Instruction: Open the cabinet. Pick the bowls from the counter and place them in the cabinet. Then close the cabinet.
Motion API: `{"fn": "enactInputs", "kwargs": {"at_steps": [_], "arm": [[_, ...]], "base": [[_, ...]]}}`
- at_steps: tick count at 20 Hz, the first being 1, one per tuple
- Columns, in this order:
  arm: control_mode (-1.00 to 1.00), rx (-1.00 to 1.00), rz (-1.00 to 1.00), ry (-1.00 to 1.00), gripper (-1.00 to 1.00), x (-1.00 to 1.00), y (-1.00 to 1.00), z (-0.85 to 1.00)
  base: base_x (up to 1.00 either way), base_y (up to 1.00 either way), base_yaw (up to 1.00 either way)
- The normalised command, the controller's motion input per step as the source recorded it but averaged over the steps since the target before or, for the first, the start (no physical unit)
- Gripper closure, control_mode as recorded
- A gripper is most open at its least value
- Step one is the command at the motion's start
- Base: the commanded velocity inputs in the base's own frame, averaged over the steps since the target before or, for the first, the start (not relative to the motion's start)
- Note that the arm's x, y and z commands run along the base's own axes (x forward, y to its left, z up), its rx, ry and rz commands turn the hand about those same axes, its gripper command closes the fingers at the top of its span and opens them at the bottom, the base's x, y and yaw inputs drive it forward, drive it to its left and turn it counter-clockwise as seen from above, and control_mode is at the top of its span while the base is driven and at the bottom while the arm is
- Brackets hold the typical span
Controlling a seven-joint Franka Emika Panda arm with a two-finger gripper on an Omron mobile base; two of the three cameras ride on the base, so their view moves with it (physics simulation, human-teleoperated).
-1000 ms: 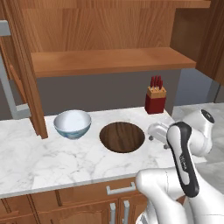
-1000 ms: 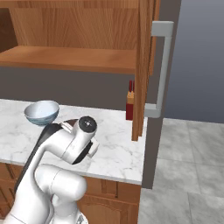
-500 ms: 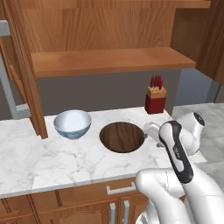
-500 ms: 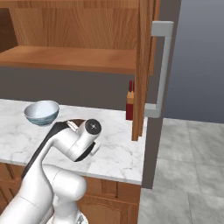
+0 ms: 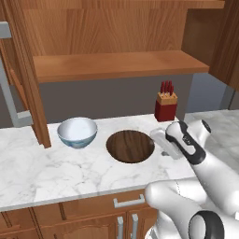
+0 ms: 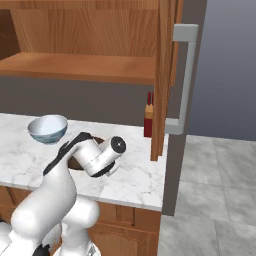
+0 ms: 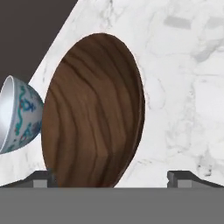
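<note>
Your cabinet (image 5: 116,65) already stands open, its doors swung wide and its shelf bare, so the first step looks done. Both bowls still sit on the surface (image 5: 56,172): the wooden bowl (image 5: 130,146) near the middle and the white bowl (image 5: 77,132) just beside it on the left, apart from it. Your gripper (image 7: 113,177) hangs low by the wooden bowl's right rim, jaws spread fully wide and holding nothing. Left for you: grasp and shelve each bowl, then shut the doors.
</note>
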Motion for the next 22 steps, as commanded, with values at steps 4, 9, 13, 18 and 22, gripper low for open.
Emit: {"fn": "enactInputs", "kwargs": {"at_steps": [4,9,13,18,22], "arm": [[-1.0,0.07,0.0,0.0,-1.0,0.34,0.05,-0.33],[-1.0,0.05,0.0,0.0,-1.0,0.34,0.11,-0.36],[-1.0,0.03,0.0,0.0,-1.0,0.34,0.14,-0.35],[-1.0,0.03,0.0,0.0,-1.0,0.31,0.11,-0.4],[-1.0,0.04,0.0,0.0,-1.0,0.19,0.23,-0.43]], "base": [[0.0,0.0,0.0],[0.0,0.0,0.0],[0.0,0.0,0.0],[0.0,0.0,0.0],[0.0,0.0,0.0]]}}
